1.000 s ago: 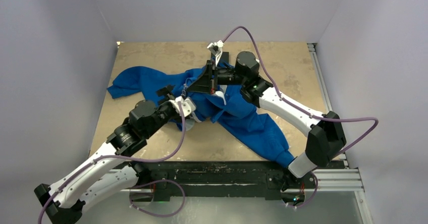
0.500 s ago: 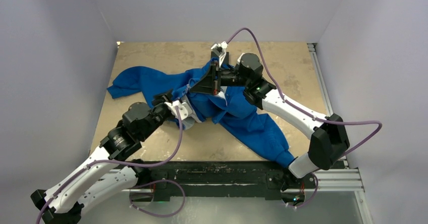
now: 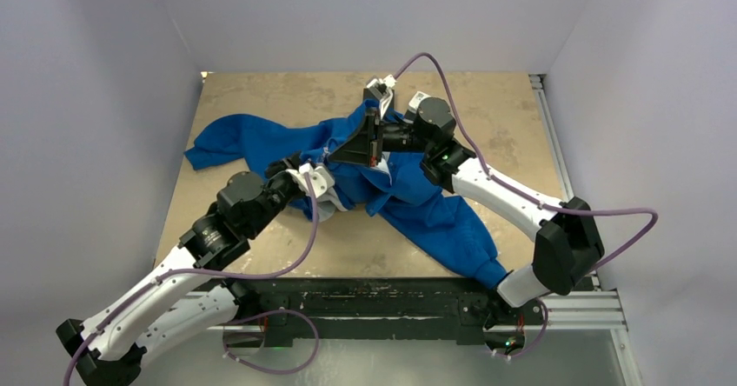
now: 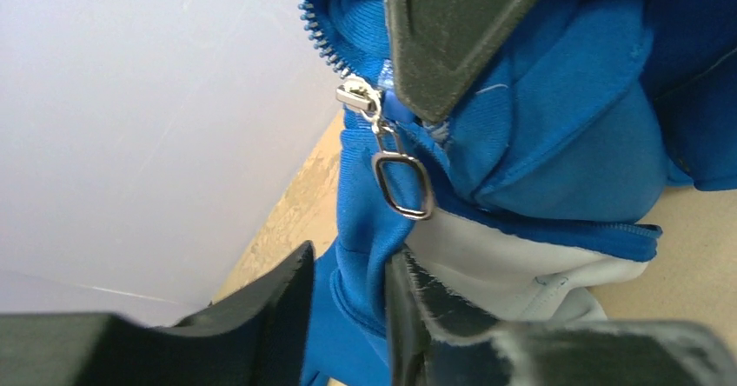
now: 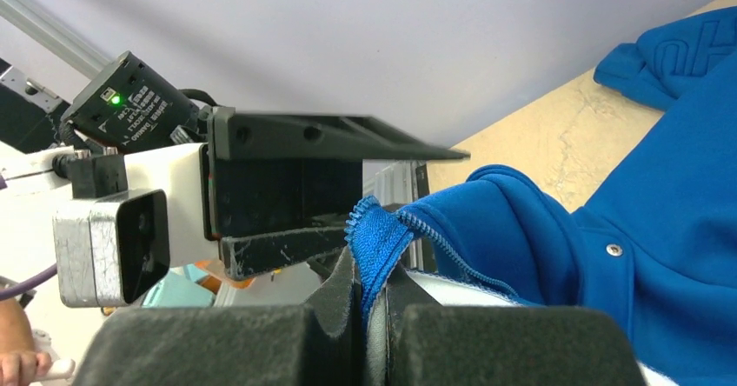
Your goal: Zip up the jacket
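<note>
Shifting slightly toward the near edge since a second ago, the right gripper [image 5: 372, 292] is clenching its jaws on the toothed upper end of the zipper tape of the jacket [image 3: 434, 212]. The jacket is lying crumpled across the middle of the table [image 3: 487, 99], its long axis running from one sleeve at far left to the other at near right, by the near edge. The silvery slider [image 4: 361, 97] is hanging just below that grip. The left gripper [image 4: 348, 321] is straddling blue fabric beneath the slider, jaws partly open.
</note>
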Available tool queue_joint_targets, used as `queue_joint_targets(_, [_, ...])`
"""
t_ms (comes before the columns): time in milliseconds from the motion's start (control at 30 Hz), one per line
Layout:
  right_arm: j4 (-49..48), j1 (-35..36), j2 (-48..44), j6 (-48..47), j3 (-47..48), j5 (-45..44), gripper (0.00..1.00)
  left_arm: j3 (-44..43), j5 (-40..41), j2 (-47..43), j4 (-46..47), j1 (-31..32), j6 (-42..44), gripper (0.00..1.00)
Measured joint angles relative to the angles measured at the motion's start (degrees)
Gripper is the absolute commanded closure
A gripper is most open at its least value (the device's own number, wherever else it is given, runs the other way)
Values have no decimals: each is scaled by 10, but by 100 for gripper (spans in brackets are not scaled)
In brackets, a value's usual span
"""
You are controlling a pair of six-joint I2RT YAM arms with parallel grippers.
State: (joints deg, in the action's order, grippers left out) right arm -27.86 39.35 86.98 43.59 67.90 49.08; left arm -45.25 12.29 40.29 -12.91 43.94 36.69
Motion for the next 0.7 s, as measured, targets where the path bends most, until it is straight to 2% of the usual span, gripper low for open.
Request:
queue_joint_targets(67, [-5, 0, -3, 3, -5, 1, 100, -2, 4, 3, 4, 0, -10, 46])
queue_joint_targets(233, [-9, 0, -6, 8, -12, 3, 100, -16, 3, 7, 6, 0, -38, 34])
queue_joint_targets(333, [-17, 0, -8, 10, -17, 4, 100, -25, -4, 11, 8, 0, -48, 34])
queue_joint_targets(567, [-31, 0, -8, 19, -18, 3, 100, -25, -21, 25, 21, 0, -62, 47])
queue_joint_targets(700, [-36, -1, -8, 21, -18, 3, 100, -25, -37, 26, 26, 0, -67, 64])
